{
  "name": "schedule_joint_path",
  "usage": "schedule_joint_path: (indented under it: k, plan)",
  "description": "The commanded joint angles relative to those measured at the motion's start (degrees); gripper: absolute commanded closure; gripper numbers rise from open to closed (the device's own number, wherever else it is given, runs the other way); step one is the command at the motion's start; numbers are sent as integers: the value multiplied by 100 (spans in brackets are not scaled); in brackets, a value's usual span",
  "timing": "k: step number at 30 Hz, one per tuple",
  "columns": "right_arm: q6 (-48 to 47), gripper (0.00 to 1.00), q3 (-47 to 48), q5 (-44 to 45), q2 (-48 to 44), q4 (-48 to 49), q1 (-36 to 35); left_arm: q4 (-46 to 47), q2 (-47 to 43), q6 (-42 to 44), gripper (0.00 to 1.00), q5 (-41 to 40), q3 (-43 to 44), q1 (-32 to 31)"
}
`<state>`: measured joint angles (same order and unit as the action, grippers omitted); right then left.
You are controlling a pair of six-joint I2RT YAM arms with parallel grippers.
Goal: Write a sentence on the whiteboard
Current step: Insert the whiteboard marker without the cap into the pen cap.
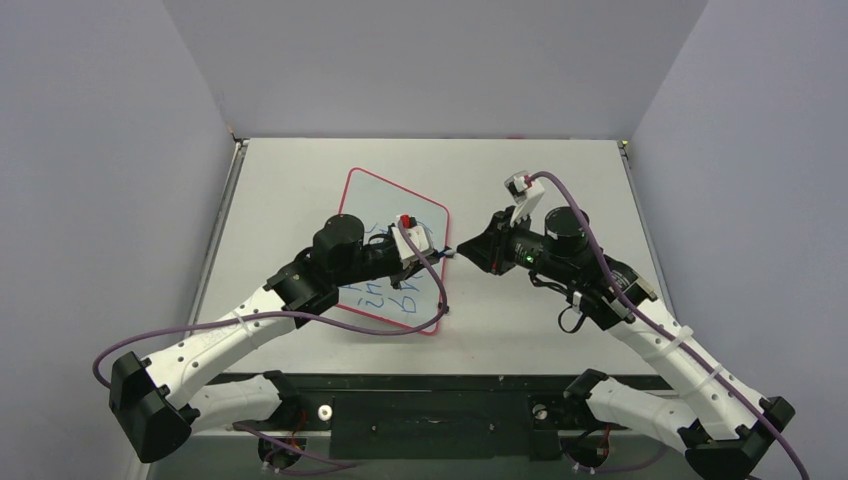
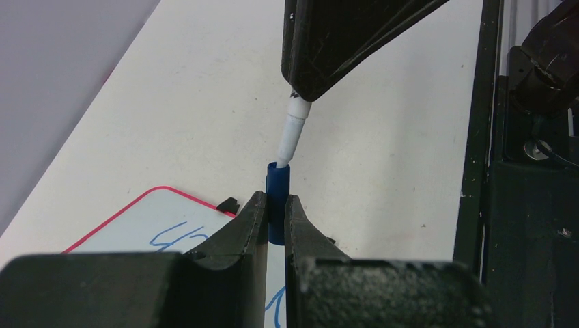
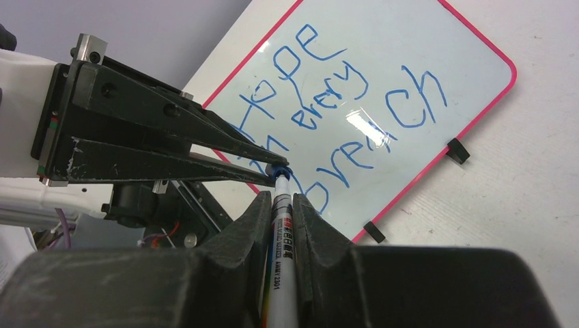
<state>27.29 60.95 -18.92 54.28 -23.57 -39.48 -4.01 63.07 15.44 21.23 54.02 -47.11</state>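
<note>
Top external view shows the whiteboard (image 1: 385, 200) lying flat on the grey table (image 1: 300, 170), a little left of the middle and turned at an angle, so that one rounded corner points to the far side. The left arm reaches over the near half of the board and hides a part of it. Both arms meet just beside the right edge of the board.

In the left wrist view, the left gripper (image 2: 275, 201) is closed tightly on a blue cap (image 2: 277, 179), which stands upright between the two fingers with its open end up. The white nose of the marker (image 2: 293, 133) comes down at a slight tilt from the right gripper (image 2: 300, 96) and its end is inside the mouth of the cap.

In the right wrist view, the right gripper (image 3: 280, 199) is closed narrow on the white barrel of the marker, which has small print along it. The tip of the marker goes into the cap just in front of the fingers.

The sentence (image 3: 341, 89) is written in blue on the board in three lines. I can read "Hope", then "every", then "breach"; a short word after "Hope" is partly hidden behind the left gripper. Two small black clips (image 3: 457, 150) sit on the right edge of the red rim.
</note>
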Motion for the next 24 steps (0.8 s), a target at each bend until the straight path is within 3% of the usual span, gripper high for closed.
schedule_joint_path:
  k: [1, 24]
  plan:
    - [27, 100, 26, -141, 140, 327, -77, 251, -125, -8, 100, 128, 47, 44]
    - [-245, 100, 50, -1010, 890, 628, -126, 260, -235, 25, 100, 602, 22, 37]
